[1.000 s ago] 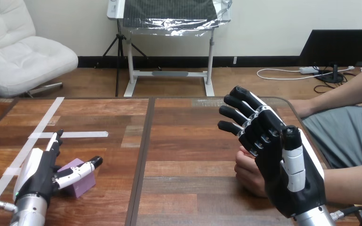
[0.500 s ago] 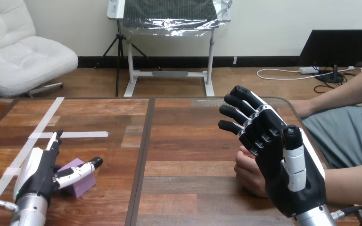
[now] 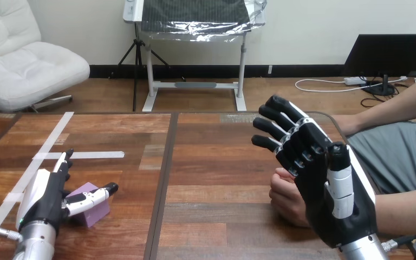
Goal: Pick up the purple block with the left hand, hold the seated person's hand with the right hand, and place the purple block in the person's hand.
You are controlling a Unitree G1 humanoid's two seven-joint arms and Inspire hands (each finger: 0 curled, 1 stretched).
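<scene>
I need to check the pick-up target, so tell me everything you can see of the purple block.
The purple block is a small pale-lilac cuboid, matte, perhaps painted wood or foam. It rests flat on the wooden table, near its front left, turned slightly corner-on. The left robot hand stands against its left side, thumb stretched across its top, fingers straight, not closed round it.

Left hand (image 3: 46, 199) beside purple block (image 3: 95, 215); right hand (image 3: 327, 208), fingers (image 3: 273, 127) half curled, before person's hand (image 3: 286, 197).
</scene>
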